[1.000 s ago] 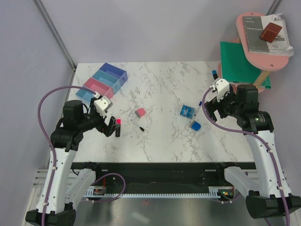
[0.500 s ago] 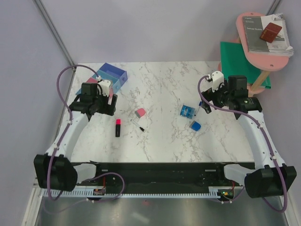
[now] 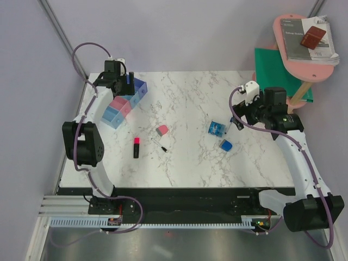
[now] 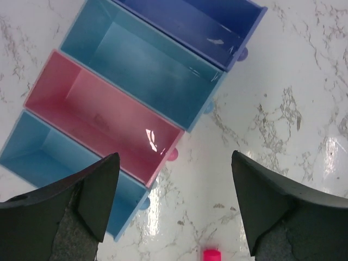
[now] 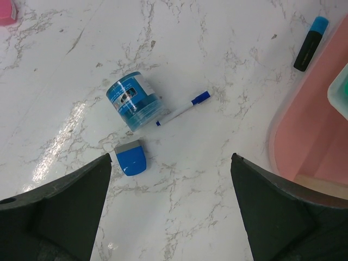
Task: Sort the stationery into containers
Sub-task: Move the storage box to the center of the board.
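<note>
The four joined bins (image 3: 116, 106) stand at the table's far left; in the left wrist view they read purple-blue (image 4: 190, 22), light blue (image 4: 141, 65), pink (image 4: 98, 111) and light blue (image 4: 49, 157), all empty. My left gripper (image 3: 122, 87) hovers open above them (image 4: 175, 159). The pink-tipped black marker (image 3: 136, 147), pink-grey eraser (image 3: 161, 130) and thin black pen (image 3: 159, 144) lie mid-table. My right gripper (image 3: 239, 118) is open and empty (image 5: 171, 159) above a blue block (image 5: 130, 157), a round blue item (image 5: 134, 100) and a blue-capped white marker (image 5: 182, 109).
A blue-capped black marker (image 5: 307, 43) lies by the pink shelf's base (image 5: 312, 125). The pink round shelf (image 3: 296, 60) with books (image 3: 307, 38) and a green folder (image 3: 274, 70) stand at the far right. The marker's pink tip (image 4: 211, 254) shows below the left jaws.
My left arm has swung away from the pink-tipped marker, which stays on the table, up to the bins at the far left. The right arm shifted slightly and now holds still.
</note>
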Motion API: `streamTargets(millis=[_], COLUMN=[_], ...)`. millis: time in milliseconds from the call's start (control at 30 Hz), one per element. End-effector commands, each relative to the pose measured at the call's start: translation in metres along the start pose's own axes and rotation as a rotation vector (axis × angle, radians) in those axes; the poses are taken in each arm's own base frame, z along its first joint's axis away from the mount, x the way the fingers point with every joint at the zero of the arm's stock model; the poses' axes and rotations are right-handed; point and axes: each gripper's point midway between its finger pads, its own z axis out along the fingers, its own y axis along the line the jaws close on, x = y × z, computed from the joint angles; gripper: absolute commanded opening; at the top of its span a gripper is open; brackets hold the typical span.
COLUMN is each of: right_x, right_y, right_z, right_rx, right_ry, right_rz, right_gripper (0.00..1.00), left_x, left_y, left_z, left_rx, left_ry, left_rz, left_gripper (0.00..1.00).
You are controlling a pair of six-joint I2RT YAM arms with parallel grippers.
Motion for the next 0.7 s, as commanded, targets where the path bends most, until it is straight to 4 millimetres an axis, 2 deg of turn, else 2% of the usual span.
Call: streamTargets(millis=[0, 33, 100, 133, 367, 500, 667], right_x=[-0.008, -0.008, -0.007, -0.007, 0.001, 0.004, 0.005], right_y=[-0.001, -0.001, -0.001, -0.001, -0.001, -0.002, -0.003], right_z=[-0.008, -0.008, -0.007, -0.007, 0.001, 0.006, 0.009], right_rx=[0.024, 0.024, 0.022, 0.021, 0.009, 0.007, 0.006], right_ry=[-0.039, -0.038, -0.034, -0.031, 0.000, 0.015, 0.025], right_rz=[-0.026, -0.025, -0.024, -0.023, -0.016, -0.011, -0.006], right_gripper=[0.98, 0.98, 0.98, 0.98, 0.98, 0.98, 0.98], left_x=[-0.009, -0.019, -0.009, -0.021, -0.054, -0.058, -0.048], left_y=[0.000, 0.001, 0.004, 0.005, 0.001, -0.004, -0.014], left_z=[0.036, 0.040, 0.062, 0.064, 0.092, 0.104, 0.124], left_rx=[-0.016, -0.017, -0.029, -0.029, 0.015, 0.041, 0.080], left_ry=[0.025, 0.012, 0.057, 0.035, -0.026, -0.033, -0.010], left_rz=[-0.066, -0.070, -0.069, -0.073, -0.033, -0.013, 0.004], left_gripper=[0.88, 0.88, 0.88, 0.88, 0.86, 0.85, 0.83])
